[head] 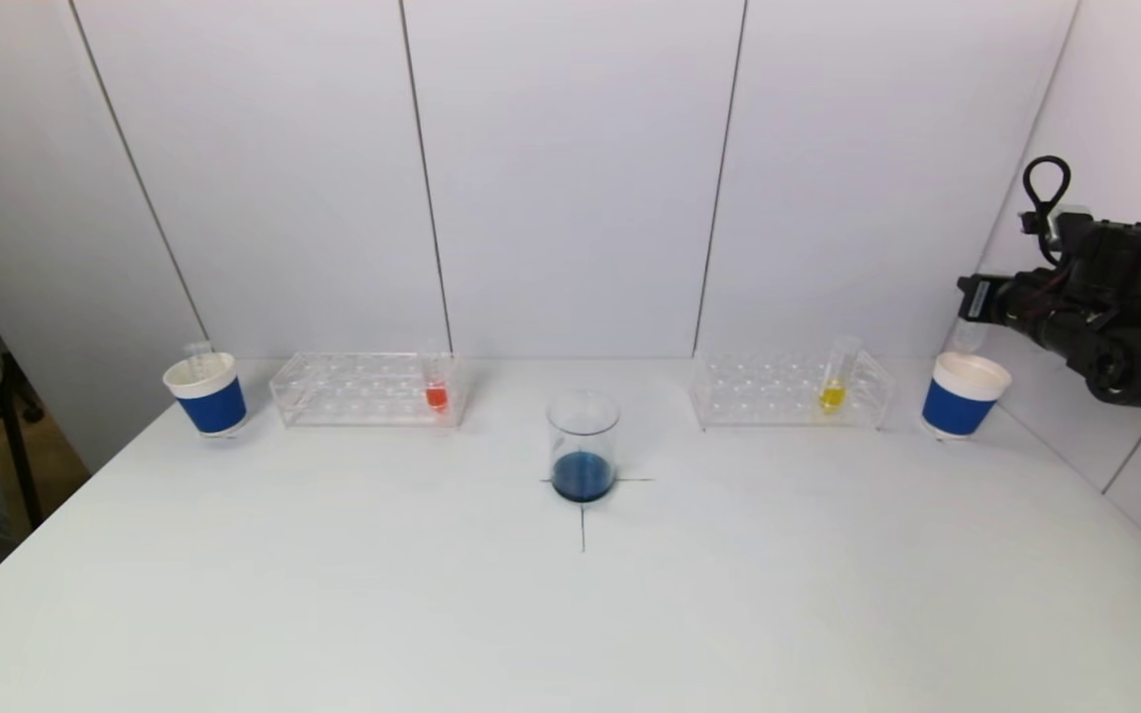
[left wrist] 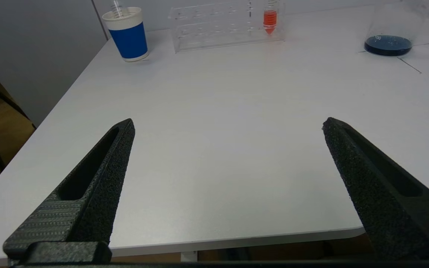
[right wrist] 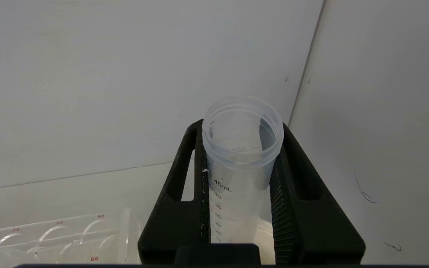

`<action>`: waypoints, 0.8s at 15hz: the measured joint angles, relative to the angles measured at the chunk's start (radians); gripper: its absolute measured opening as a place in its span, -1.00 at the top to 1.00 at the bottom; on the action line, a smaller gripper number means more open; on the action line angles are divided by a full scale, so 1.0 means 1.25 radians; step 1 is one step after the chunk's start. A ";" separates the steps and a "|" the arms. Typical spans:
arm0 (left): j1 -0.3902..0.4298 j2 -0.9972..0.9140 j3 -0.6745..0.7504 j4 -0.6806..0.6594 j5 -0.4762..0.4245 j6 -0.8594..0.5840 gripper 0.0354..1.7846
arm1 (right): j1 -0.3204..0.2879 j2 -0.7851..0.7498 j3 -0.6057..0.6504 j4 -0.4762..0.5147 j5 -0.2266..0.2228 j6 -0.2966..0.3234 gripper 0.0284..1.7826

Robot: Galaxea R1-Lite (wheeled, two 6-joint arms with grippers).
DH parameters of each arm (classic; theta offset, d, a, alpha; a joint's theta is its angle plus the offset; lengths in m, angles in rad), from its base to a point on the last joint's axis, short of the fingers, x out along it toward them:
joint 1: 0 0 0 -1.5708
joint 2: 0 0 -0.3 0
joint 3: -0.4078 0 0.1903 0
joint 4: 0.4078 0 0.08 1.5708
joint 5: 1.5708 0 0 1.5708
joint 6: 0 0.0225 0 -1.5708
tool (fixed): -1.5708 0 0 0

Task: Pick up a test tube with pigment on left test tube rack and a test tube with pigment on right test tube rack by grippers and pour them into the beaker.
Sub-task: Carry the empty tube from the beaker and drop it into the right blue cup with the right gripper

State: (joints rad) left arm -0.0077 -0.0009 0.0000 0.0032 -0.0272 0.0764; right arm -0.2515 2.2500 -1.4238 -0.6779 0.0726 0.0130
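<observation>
The beaker is clear with dark blue liquid; the left rack tube holds orange-red pigment, the right rack tube yellow. Both cups are white with a blue band. The surface is white with a thin black cross beneath the beaker.

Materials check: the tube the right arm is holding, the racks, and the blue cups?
Tube: looks like translucent, slightly frosted plastic, with a threaded rim and printed graduations. Racks: clear glossy sheet, probably acrylic; edges catch light. Cups: matte white with a blue band, likely paper, though plastic can't be excluded.
</observation>
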 joint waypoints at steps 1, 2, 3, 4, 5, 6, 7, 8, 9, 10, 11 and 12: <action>0.000 0.000 0.000 0.000 0.000 0.000 -0.98 | 0.000 0.002 0.009 -0.011 0.000 0.001 0.45; 0.000 0.000 0.000 0.000 0.000 0.000 -0.98 | 0.000 0.006 0.019 -0.024 0.000 0.001 0.45; 0.000 0.000 0.000 0.000 0.000 0.000 -0.98 | 0.000 0.008 0.026 -0.033 0.000 0.002 0.45; 0.000 0.000 0.000 0.000 0.000 0.000 -0.98 | 0.000 0.010 0.034 -0.040 0.000 0.002 0.45; 0.000 0.000 0.000 0.000 0.000 0.000 -0.98 | -0.001 0.013 0.043 -0.049 0.000 0.003 0.45; 0.000 0.000 0.000 0.000 0.000 0.000 -0.98 | -0.002 0.015 0.050 -0.060 0.000 0.003 0.45; 0.000 0.000 0.000 0.000 0.000 0.000 -0.98 | -0.002 0.018 0.057 -0.070 0.001 0.003 0.45; 0.000 0.000 0.000 0.000 0.000 0.000 -0.98 | -0.003 0.021 0.066 -0.079 0.000 0.003 0.45; 0.000 0.000 0.000 0.000 0.000 0.000 -0.98 | -0.004 0.023 0.074 -0.090 0.000 0.003 0.45; 0.000 0.000 0.000 0.000 0.000 0.000 -0.98 | -0.006 0.025 0.083 -0.098 0.000 0.004 0.45; 0.000 0.000 0.000 0.000 0.000 0.000 -0.98 | -0.009 0.026 0.093 -0.104 0.000 0.003 0.45; 0.000 0.000 0.000 0.000 0.000 0.000 -0.98 | -0.010 0.026 0.104 -0.112 0.000 0.003 0.45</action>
State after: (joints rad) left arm -0.0081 -0.0009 0.0000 0.0032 -0.0272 0.0760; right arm -0.2640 2.2828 -1.2936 -0.8177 0.0730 0.0172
